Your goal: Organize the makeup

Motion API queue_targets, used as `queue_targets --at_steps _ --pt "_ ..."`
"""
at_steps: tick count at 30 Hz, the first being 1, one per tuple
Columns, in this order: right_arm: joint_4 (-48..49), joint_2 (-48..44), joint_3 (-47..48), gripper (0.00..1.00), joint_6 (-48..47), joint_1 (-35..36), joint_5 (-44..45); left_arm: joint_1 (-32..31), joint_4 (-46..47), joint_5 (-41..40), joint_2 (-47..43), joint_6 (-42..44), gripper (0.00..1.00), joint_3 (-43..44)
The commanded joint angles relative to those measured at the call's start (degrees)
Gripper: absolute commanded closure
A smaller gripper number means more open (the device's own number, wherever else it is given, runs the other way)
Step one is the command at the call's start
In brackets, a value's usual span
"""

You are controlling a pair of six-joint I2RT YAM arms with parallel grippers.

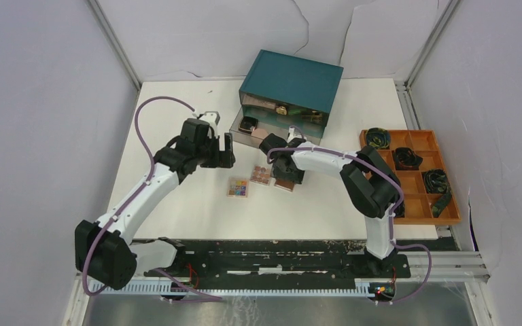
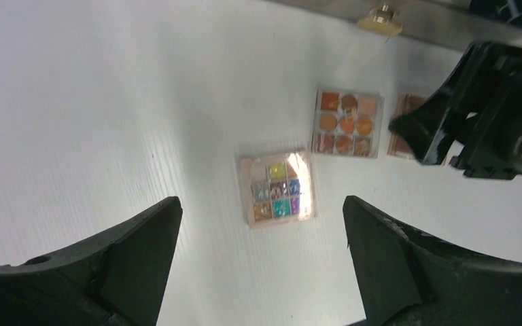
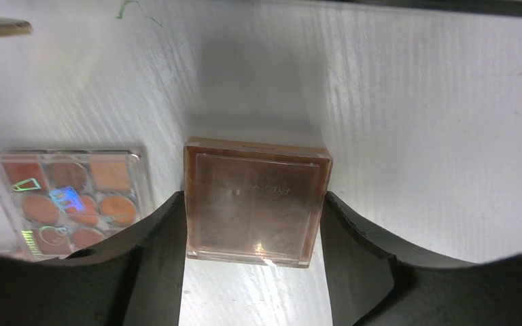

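A translucent brown square compact (image 3: pixel 255 200) sits between my right gripper's (image 3: pixel 253 204) fingers, which press on both its sides at table level; it also shows in the top view (image 1: pixel 284 184). An orange-toned palette (image 3: pixel 68 197) lies just left of it, seen too in the top view (image 1: pixel 261 176). A colourful glitter palette (image 2: pixel 277 188) lies on the table ahead of my left gripper (image 2: pixel 262 207), which is open, empty and held above the table. In the top view the left gripper (image 1: pixel 225 151) is left of the palettes and the right gripper (image 1: pixel 287 178) is over the brown compact.
The teal drawer box (image 1: pixel 292 81) stands behind the palettes, its lower drawer (image 1: pixel 264 138) pulled out with a black compact (image 1: pixel 248 124) inside. An orange divided tray (image 1: pixel 418 202) with black coiled cables (image 1: pixel 406 157) sits at the right edge.
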Motion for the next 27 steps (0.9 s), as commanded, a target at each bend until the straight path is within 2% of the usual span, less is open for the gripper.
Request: queue_targets --at_steps 1,7,13,17,21,27 --pt "-4.6 -4.6 -1.7 0.72 -2.9 0.1 0.4 -0.1 0.7 2.1 -6.0 -5.2 0.06 -7.9" --pt "-8.9 -11.3 -0.6 0.72 -5.0 0.3 0.9 -3.6 3.9 0.2 -9.1 -10.2 0.08 -15.4" --pt "-13.3 -14.6 8.5 0.73 -10.1 0.3 3.5 -10.5 7.2 -3.9 -3.8 -13.2 0.08 -16.6" --pt "-15.6 -11.0 20.0 0.73 -14.4 -1.2 6.1 -12.4 10.5 -4.7 -1.5 -14.9 0.08 -17.8" --pt "-15.6 -5.0 29.0 0.73 -16.9 -5.6 2.7 -13.3 11.7 -5.6 0.6 -14.8 0.08 -18.2" --pt "-13.9 3.0 34.3 0.73 -19.3 -11.6 -1.2 -13.5 12.9 -7.2 2.1 -15.3 0.08 -19.0"
